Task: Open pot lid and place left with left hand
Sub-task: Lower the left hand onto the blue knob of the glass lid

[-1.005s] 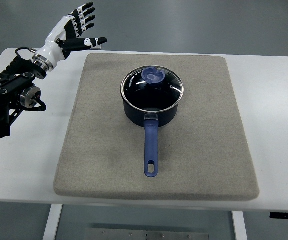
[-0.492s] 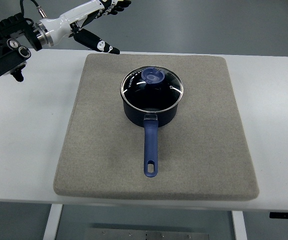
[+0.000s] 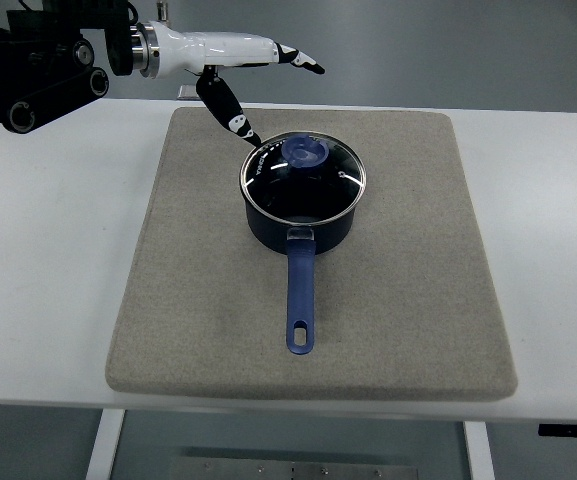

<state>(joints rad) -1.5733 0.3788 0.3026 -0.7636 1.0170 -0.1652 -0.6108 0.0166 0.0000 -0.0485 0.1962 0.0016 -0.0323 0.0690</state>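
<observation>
The glass lid (image 3: pixel 304 170) is seated on the blue pot (image 3: pixel 301 207), which is set on the grey mat (image 3: pixel 398 300) (handle pointed toward the near edge). The left hand (image 3: pixel 243 75) is held above the middle of the mat's far edge, fingers spread wide, nothing gripped, thumb tip just beside the lid's rim.

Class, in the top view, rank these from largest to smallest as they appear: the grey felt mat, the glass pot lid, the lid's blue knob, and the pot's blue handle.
1. Grey felt mat
2. Glass pot lid
3. Blue pot handle
4. Blue lid knob
</observation>
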